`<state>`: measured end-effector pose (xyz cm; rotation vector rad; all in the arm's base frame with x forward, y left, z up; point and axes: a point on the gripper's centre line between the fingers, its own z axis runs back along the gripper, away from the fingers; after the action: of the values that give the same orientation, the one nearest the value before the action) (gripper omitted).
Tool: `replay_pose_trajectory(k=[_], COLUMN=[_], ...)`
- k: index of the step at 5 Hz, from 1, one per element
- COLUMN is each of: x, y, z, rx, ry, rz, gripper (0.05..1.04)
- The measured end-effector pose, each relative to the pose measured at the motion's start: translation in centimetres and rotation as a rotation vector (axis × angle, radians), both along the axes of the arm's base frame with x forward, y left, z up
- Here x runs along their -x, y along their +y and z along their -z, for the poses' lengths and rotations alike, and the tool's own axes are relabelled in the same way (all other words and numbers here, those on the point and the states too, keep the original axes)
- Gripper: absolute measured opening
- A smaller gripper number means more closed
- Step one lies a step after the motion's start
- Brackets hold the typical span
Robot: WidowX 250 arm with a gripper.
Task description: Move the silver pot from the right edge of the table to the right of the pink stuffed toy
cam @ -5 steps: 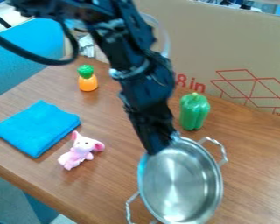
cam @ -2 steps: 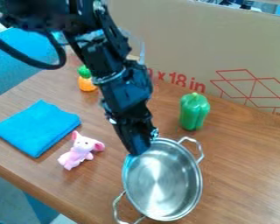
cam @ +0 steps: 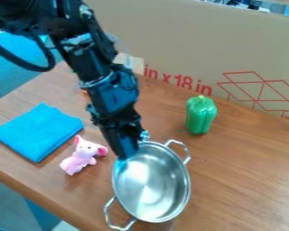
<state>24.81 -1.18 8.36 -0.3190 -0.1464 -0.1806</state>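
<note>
- Gripping the upper-left part of a pot's rim, the black gripper (cam: 126,152) points down just below the middle of the frame; its fingers appear closed together on the metal edge.
- Below the gripper, in the lower middle of the frame, is the silver metal pot (cam: 150,185), round and shallow, with its shiny inside facing the camera. One loop handle (cam: 183,150) sticks out at its upper right, the other (cam: 113,217) at its lower left. Whether its base touches the table or hangs just above it, I cannot tell.
- Progress, as a judgement: taking hold of the pot is done, and letting go of it is left. Its intended resting place cannot be made out.
- Just left of the pot and gripper, a small pink toy animal (cam: 81,157) with big ears lies on the table.
- Above the pot, right of the frame's middle, a green toy bell pepper (cam: 200,116) stands upright, apart from the pot.
- On the left side, a folded bright blue cloth (cam: 38,131) lies flat beside the toy animal.
- The black robot arm (cam: 101,83) slants from the upper left down to the pot.
- Under everything is a brown wooden table (cam: 249,171); a large cardboard box (cam: 189,43) with red markings stands behind it, across the upper right.
</note>
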Motion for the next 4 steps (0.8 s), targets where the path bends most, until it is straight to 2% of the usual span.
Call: replay_pose_trajectory(k=[1, 2, 3, 4], x=[0.0, 0.1, 0.2, 0.5], y=[1.0, 0.9, 0.4, 0.0], z=[0.5, 1.8, 1.9, 1.7], rx=[0.002, -0.014, -0.015, -0.022], ry=[0.018, 0.073, 0.073, 0.104], rz=[-0.048, -0.051, -0.024, 0.008], gripper=[0.081, 0.081, 0.1, 0.277])
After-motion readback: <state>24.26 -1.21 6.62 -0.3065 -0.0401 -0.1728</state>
